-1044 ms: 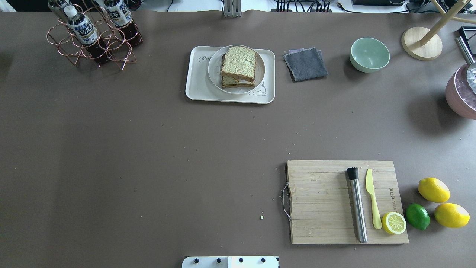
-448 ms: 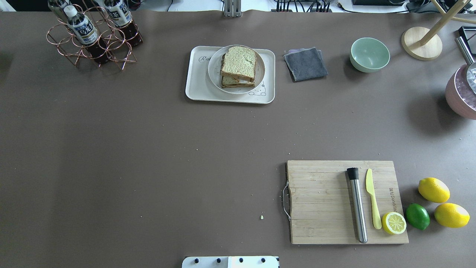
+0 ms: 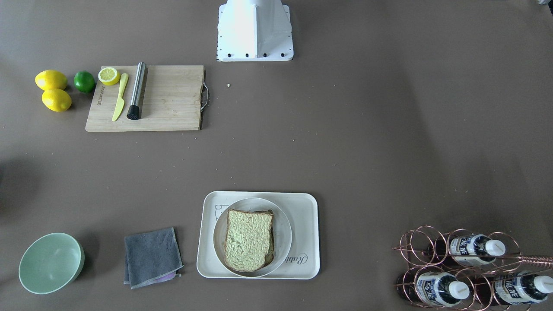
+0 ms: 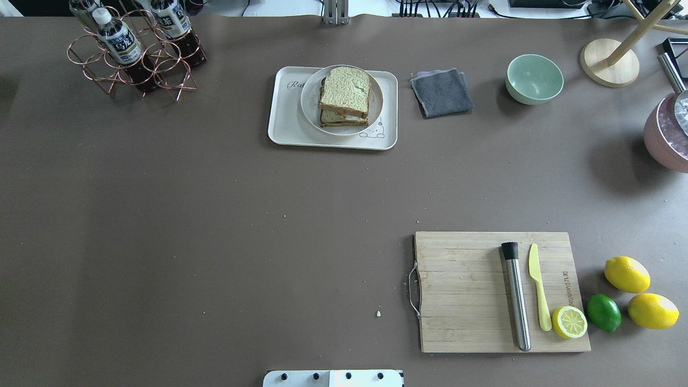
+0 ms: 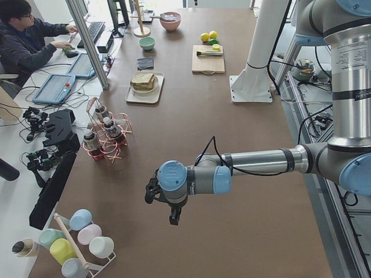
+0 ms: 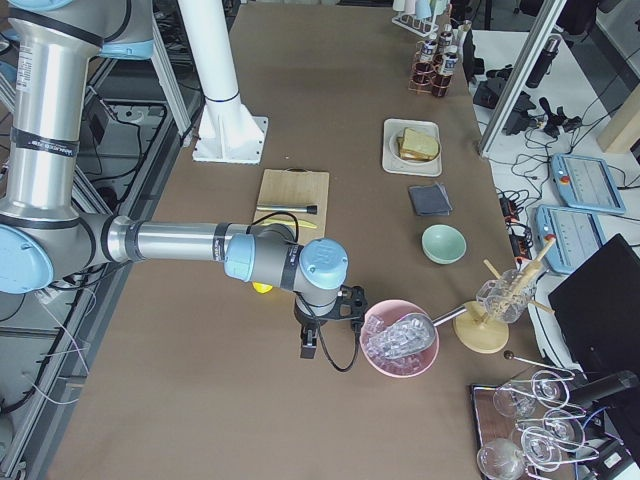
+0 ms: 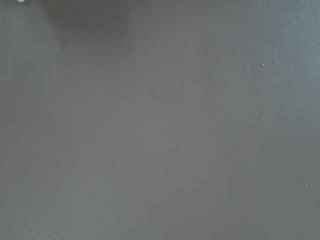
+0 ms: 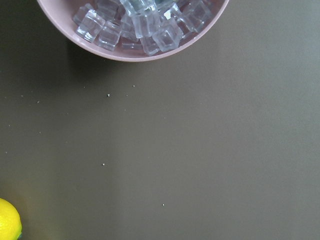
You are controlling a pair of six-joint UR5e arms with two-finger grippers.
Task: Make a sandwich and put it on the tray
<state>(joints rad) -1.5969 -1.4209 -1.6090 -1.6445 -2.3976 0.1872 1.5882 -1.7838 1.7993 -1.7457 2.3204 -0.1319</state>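
Nothing moved: sandwich point(image 4: 344, 97) on tray point(image 4: 285, 129), counter point(image 4: 215, 215) 12 o'clock, task seemingly done; left tool point(image 5: 173, 216), right tool point(image 6: 308, 346) opening cannot be told.

Filling of sandwich point(image 4: 344, 92) unseen — pink bowl point(image 4: 662, 146) half off-frame

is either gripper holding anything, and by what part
Nothing visibly held: left gripper and right gripper hang far from the sandwich, lying on the plate on the tray.

Brown table cover point(image 4: 215, 215): matt, smooth, paper-like. Rectangular cream-white tray point(image 4: 282, 123): smooth, faint sheen, plastic look. Greenish-tan, brown-crusted sandwich point(image 4: 345, 90): top slice rough, porous. Rectangular wooden cutting board point(image 4: 462, 290): bare, grained, matt. Slim steel cylinder point(image 4: 517, 301): brushed metal, black matt cap. Folded grey cloth point(image 4: 442, 92): soft nap.
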